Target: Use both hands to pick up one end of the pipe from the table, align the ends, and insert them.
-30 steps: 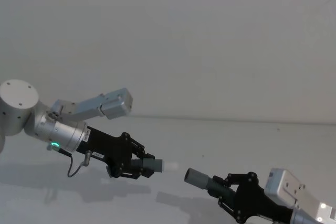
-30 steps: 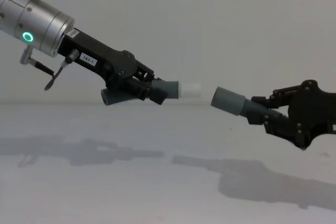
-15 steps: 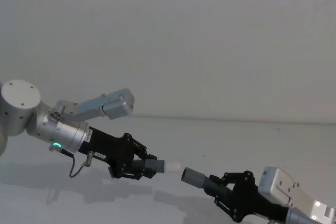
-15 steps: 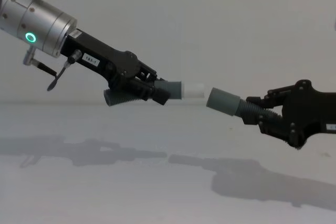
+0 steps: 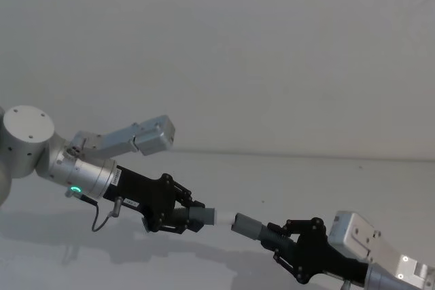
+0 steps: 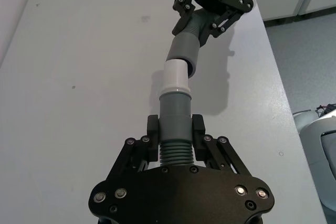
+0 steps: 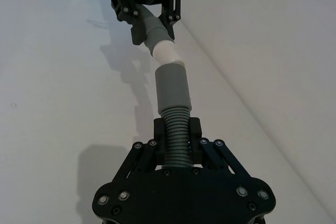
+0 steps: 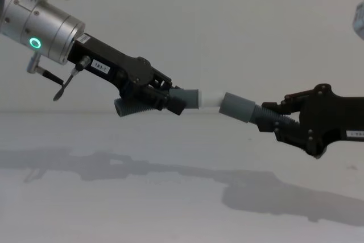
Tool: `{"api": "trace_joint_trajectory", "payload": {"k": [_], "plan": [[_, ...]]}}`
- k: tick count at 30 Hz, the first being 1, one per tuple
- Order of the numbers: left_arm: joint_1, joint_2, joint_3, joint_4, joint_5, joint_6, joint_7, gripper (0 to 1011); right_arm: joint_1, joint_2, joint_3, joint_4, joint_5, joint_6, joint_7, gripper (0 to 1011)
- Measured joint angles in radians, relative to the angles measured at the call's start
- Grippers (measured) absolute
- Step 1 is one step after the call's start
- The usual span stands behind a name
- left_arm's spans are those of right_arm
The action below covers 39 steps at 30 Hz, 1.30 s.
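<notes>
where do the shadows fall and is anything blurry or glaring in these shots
Chest view: soft shadows of both arms lie on the table below the left gripper and right gripper. Left wrist view: the whitish tip is bright, not blown out. No blur on either.

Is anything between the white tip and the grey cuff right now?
Nothing visible. The white tip sits right at the mouth of the grey cuff, both held in the air above the table, with only a slight angle between them.

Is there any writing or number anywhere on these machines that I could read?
"183-1", as best it reads: small white sticker on the left tool, chest view.
Another white sticker on the right tool: cut off at the edge, unreadable.
Sticker on the left tool, head view: too small to read.
</notes>
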Motion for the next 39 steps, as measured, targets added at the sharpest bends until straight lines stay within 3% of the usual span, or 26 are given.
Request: {"api": "trace_joint_trajectory", "payload": {"k": [39], "plan": [[-0.041, -0.031, 0.041, 0.087, -0.019, -0.030, -0.036, 331, 0.042, 0.002, -0.027, 0.039, 0.035, -0.036, 0.032, 237]]}}
